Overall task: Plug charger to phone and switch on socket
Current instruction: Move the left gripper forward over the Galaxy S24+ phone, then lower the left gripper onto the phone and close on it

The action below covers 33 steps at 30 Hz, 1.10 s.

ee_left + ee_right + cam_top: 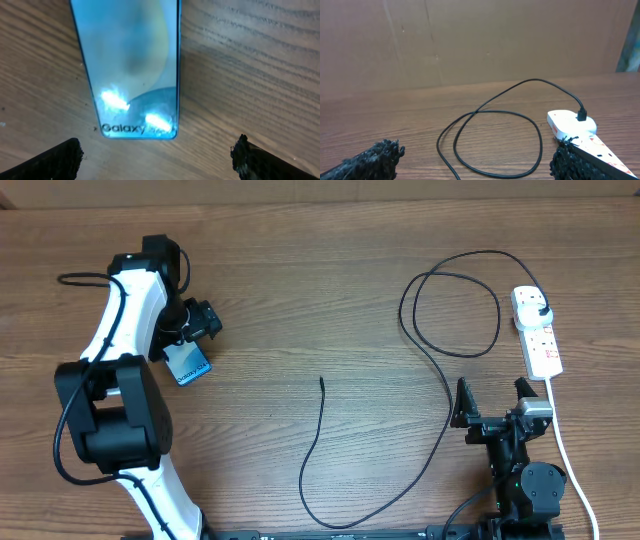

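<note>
The phone (pixel 188 366) lies flat at the table's left with its light-blue screen lit. In the left wrist view the phone (pixel 131 65) shows its "Galaxy" end just ahead of my open left gripper (pixel 157 161), which hovers over it (pixel 186 340) without touching. The charger cable (pixel 440 395) runs from its black plug (pixel 541 309), seated in the white socket strip (pixel 540 340), through a loop to its free tip (pixel 321 380) mid-table. My right gripper (pixel 493 398) is open near the front edge, empty, facing the cable loop (pixel 492 135) and the socket (pixel 569 125).
The socket's thick white cord (pixel 568 460) trails toward the front edge on the right, beside the right arm. A brown cardboard wall (pixel 470 40) stands behind the table. The charger cable's free end lies between the two arms.
</note>
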### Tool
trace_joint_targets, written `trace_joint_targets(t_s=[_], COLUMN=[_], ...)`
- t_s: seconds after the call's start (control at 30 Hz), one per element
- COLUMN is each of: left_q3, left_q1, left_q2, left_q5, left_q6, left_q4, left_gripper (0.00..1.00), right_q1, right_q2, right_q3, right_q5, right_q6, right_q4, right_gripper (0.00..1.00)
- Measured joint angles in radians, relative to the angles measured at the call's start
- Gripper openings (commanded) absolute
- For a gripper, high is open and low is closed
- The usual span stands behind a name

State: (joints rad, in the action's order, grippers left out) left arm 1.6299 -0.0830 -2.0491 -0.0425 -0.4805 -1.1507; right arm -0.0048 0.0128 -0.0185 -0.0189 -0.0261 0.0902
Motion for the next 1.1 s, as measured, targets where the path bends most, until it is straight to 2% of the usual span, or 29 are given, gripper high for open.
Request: trace_joint_targets(t_s=[0.5,1.1], left_q3=[0.000,0.000], left_q1=[0.000,-0.038], left_q2=[-0.003,-0.003], left_q5=[0.000,-0.017], left_q6=[0.000,0.000], left_q4=[0.061,0.064], left_gripper=[1.00,1.00], right_q1=[0.000,0.000], right_q2=[0.000,0.000], right_q3=[0.000,0.000], right_q5=[0.000,0.000], right_q6=[0.000,0.000], right_q4=[0.000,0.000], right_gripper=[1.00,1.00])
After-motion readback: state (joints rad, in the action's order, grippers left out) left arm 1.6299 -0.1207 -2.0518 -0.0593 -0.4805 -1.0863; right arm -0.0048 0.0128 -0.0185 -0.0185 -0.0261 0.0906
